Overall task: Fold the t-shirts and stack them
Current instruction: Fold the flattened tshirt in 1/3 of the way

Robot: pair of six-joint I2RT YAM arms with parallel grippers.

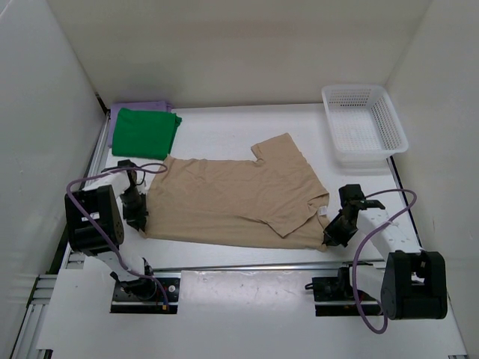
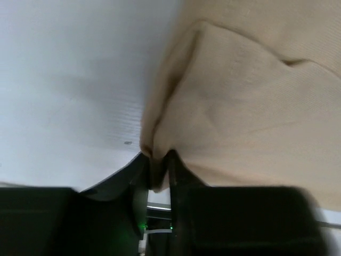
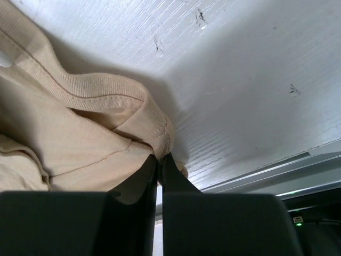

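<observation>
1. left gripper (image 1: 137,215) is clamping the near-left corner of the tan shirt (image 1: 232,198).
2. the tan shirt is lying flat, its long axis running left to right between both arms and its body stretching away from them.
3. right gripper (image 1: 334,233) is pinching the near-right corner.
4. green shirt (image 1: 144,133) is lying folded on the lavender shirt (image 1: 139,107), far left.

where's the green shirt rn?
Top view: the green shirt sits folded at the far-left corner of the table, on top of the purple shirt, just beyond the left end of the spread tan shirt.
</observation>
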